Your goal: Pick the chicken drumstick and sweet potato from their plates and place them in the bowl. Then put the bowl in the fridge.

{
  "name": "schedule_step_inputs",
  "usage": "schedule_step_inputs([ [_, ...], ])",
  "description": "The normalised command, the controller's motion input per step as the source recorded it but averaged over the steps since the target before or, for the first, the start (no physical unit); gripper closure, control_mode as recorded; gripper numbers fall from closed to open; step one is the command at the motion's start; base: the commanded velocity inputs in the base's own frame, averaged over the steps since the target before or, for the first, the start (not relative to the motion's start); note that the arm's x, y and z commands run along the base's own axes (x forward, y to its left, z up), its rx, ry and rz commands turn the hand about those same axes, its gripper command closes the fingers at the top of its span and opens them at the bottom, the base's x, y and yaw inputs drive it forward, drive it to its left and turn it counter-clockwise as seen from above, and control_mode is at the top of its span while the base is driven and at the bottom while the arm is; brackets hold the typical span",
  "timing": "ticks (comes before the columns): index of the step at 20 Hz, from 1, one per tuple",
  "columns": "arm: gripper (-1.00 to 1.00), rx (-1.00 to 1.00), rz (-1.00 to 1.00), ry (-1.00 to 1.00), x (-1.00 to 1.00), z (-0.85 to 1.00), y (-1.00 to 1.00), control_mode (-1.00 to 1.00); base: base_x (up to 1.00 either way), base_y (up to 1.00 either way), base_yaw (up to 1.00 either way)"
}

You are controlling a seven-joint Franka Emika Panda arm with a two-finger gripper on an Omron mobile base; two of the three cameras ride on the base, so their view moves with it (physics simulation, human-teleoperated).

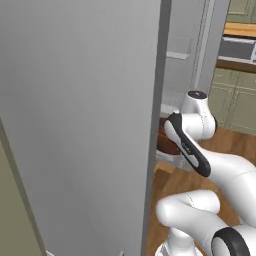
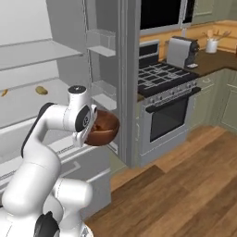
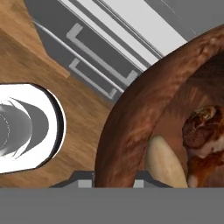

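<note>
Clamping the rim of the bowl [image 3: 131, 127], the gripper [image 3: 114, 177] has its jaws pinched tight on the near edge, so the bowl hangs out in front of the hand instead of sitting on anything. Looks like a rim grip because the bowl is way too wide to grab across.

Inside the bowl you can see the chicken drumstick [image 3: 202, 135] lying against the far wall, and a pale tapered piece right next to it that I'd guess is the sweet potato [image 3: 164, 164]. So both foods seem loaded, and what's left is the fridge part.

From the right base view the bowl [image 2: 102, 128] is up in the air, just in front of the open fridge [image 2: 55, 55], about level with its lower section and just below the shelf [image 2: 28, 92] that has a couple of small yellowish bits on it. It's held roughly level, probably so nothing rolls out. It isn't resting on any shelf yet.

The fridge door [image 1: 85, 125] is swung wide and blocks most of the left base view, with the arm [image 1: 200, 150] reaching past its edge. To the right of the fridge there's the stove [image 2: 166, 78] and a wood floor [image 2: 185, 185] below.

My guess is the next bit needs a careful push inward, since the door edge sits close to the arm.
</note>
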Motion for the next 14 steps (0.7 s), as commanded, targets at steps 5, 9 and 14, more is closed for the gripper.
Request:
schedule_step_inputs([
  [5,1.00,0.00,0.00,0.00,0.00,0.00,0.00,1.00,0.37,-0.06,0.39],
  [9,1.00,0.00,0.00,0.00,0.00,0.00,0.00,1.00,0.58,-0.16,0.37],
  [14,1.00,0.00,0.00,0.00,0.00,0.00,0.00,1.00,0.48,-0.41,0.34],
])
